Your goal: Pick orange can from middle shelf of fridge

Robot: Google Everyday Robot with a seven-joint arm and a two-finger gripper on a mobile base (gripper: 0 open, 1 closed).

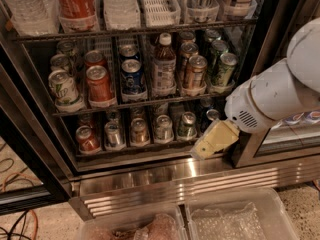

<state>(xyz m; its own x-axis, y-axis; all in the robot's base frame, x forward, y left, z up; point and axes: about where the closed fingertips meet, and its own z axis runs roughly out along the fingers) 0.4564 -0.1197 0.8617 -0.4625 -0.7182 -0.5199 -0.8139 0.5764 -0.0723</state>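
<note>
End effector (214, 141), fully open, is hovering at the fridge (150, 176) front, below right of the orange can (195, 72) sitting on the middle shelf (150, 100).

**Gripper (212, 141) low at the fridge's (252, 59) right, orange can (195, 72) above**

The gripper hangs at about four o'clock in the view, in front of the right end of the bottom rack (125, 151) and just above the ribbed steel base (200, 181). Near twelve o'clock from it, on the middle shelf (150, 98), the orange can stands upright. A white-capped bottle (164, 66) is at its nine o'clock and a green can (222, 69) at its three o'clock.
</note>
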